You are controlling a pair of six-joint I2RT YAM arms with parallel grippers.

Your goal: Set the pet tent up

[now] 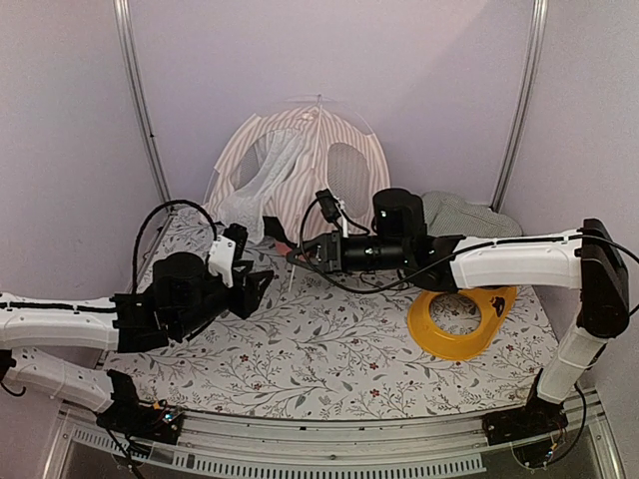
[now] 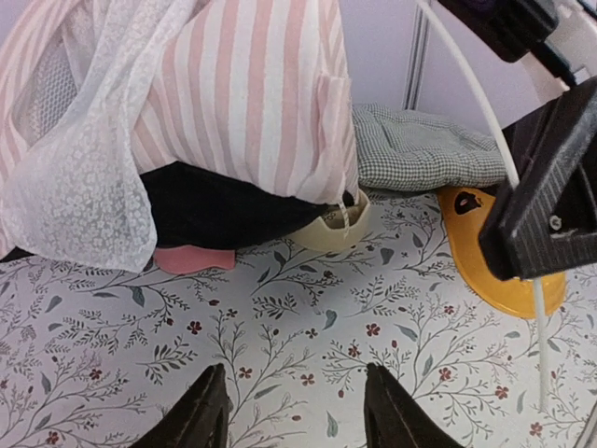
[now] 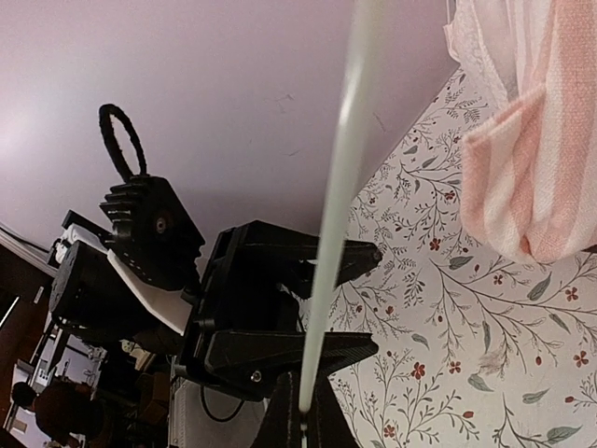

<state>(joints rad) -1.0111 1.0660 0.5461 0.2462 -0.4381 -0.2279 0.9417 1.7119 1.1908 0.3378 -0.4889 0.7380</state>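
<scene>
The pet tent, pink-and-white striped with a round mesh window and a sheer white flap, stands at the back of the table. My right gripper is in front of it, shut on the lower end of a thin white pole that arcs up over the tent. My left gripper sits just left of the right one, open, with only tablecloth between its fingertips. In the right wrist view the pole crosses in front of the left gripper's spread fingers; whether they touch cannot be told.
A green-and-white checked cushion lies right of the tent. A yellow ring sits in front of it. A beige bowl and a pink piece lie at the tent's base. Metal posts flank the back wall.
</scene>
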